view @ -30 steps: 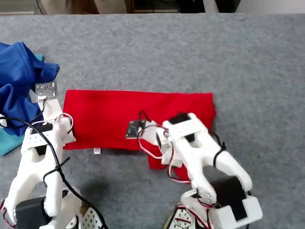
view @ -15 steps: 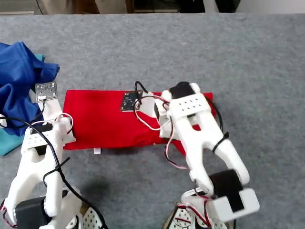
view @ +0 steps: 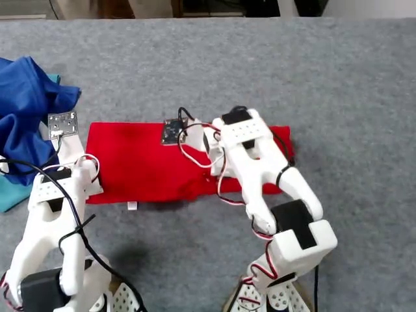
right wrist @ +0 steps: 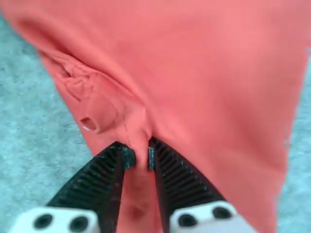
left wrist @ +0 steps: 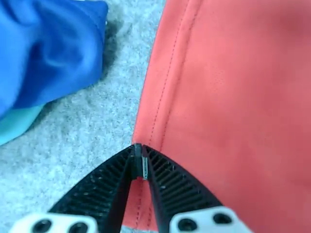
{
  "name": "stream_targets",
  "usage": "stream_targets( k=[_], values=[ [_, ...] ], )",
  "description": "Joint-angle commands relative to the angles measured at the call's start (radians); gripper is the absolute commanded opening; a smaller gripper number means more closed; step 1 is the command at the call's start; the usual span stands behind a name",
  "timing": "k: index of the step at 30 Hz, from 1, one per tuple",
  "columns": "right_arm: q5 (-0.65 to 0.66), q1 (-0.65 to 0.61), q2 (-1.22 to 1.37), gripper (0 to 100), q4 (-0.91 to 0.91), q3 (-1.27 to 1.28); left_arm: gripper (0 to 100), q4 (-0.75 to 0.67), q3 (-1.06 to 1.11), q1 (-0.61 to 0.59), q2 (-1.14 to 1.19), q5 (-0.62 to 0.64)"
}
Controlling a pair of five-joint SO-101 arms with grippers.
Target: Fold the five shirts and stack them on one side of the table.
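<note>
A red shirt (view: 140, 162) lies folded into a long strip across the middle of the grey table (view: 338, 84). My left gripper (left wrist: 139, 162) is shut on the hem of its left edge (left wrist: 160, 97), near the strip's front left corner (view: 91, 192). My right gripper (right wrist: 138, 158) is shut on a pinched ridge of the red shirt (right wrist: 194, 73). The right arm (view: 244, 140) hangs over the strip's right half, with the lifted cloth bunched under it. A blue shirt (view: 26, 110) lies crumpled at the left edge over a teal one (view: 10, 195).
The blue shirt (left wrist: 48, 48) and the teal shirt (left wrist: 14, 126) sit close beside the left gripper, with a narrow band of grey table between them and the red hem. A small white tag (view: 132, 206) pokes out at the strip's front edge. Bare table stretches to the right and far side.
The right arm has moved from the strip's near edge toward its far edge, pulling the red flap at the front right up and over. The left arm has kept still.
</note>
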Motion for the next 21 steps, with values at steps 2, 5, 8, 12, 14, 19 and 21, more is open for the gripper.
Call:
stream_targets(
  k=[2, 5, 8, 12, 14, 19, 21],
  values=[
    [0.011, 0.013, -0.005, 8.4, -0.014, -0.085, 2, -0.014, -0.006, -0.011, 0.001, 0.003],
    [-0.002, 0.015, -0.005, 28.6, -0.014, -0.091, 2, -0.014, -0.008, -0.011, 0.001, 0.003],
    [-0.008, 0.015, -0.005, 36.0, -0.014, -0.093, 2, -0.014, -0.008, -0.011, 0.001, 0.003],
    [-0.028, 0.051, -0.007, 28.7, 0.011, -0.14, 2, -0.014, -0.008, -0.011, 0.001, 0.003],
    [-0.054, 0.087, -0.018, 22.5, 0.068, -0.199, 2, -0.014, -0.008, -0.011, 0.001, 0.003],
    [-0.137, 0.165, -0.12, 0.0, 0.255, -0.34, 2, -0.014, -0.008, -0.011, 0.001, 0.003],
    [-0.135, 0.17, -0.18, 1.7, 0.344, -0.349, 2, -0.014, -0.008, -0.011, 0.001, 0.003]
  ],
)
